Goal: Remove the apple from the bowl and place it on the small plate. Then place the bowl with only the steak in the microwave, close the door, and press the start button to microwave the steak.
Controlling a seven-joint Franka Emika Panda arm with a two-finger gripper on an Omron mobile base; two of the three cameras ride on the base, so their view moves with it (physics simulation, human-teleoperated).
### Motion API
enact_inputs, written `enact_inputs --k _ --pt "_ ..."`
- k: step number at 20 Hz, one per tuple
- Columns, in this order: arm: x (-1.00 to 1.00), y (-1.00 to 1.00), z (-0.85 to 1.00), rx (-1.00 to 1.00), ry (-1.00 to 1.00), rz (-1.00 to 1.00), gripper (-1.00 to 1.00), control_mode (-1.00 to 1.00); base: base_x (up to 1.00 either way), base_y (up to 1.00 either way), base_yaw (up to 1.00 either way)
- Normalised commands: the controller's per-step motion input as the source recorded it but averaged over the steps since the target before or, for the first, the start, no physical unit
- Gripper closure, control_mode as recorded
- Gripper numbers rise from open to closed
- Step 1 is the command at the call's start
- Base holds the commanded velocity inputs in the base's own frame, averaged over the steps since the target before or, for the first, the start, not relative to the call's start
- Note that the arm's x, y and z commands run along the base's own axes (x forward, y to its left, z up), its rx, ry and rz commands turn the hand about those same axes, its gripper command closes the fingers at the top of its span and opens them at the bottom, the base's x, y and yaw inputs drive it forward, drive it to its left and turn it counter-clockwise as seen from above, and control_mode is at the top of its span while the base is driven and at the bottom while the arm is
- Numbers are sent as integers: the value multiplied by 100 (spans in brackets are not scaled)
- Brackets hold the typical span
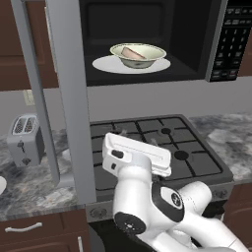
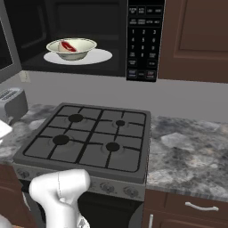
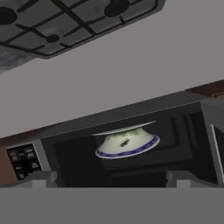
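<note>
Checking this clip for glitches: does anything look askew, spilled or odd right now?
Nothing stands out. The bowl sits upright on the turntable plate inside the microwave, steak in it, nothing spilled. The door is open, as that step requires.

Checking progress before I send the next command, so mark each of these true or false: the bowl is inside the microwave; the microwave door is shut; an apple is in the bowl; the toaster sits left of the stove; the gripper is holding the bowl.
1. The white patterned bowl rests on the round white turntable inside the black microwave. True.
2. The grey microwave door is shut. False: it stands swung open to the left.
3. An apple lies in the bowl. False: it holds just the reddish steak.
4. The silver toaster sits on the counter left of the black gas stove. True.
5. The gripper holds the bowl. False: its fingertips are apart and clear of it.
</note>
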Motion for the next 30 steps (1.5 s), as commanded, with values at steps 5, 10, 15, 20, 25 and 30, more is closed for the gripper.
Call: enact_inputs --k 5,10,15,20,25,30 --pt "-2 44 -26 -5 -9 -2 -100 -100 0 0 0" --pt "-5 69 -1 -6 0 -9 -100 -100 0 0 0" --pt "-8 72 0 -3 -1 -10 -100 -100 0 0 0" --pt "-32 49 9 0 -11 -10 -100 -100 0 0 0" --pt "-28 24 30 -2 -15 -7 -100 -100 0 0 0" --pt "-24 2 33 -4 -16 -9 -100 -100 0 0 0"
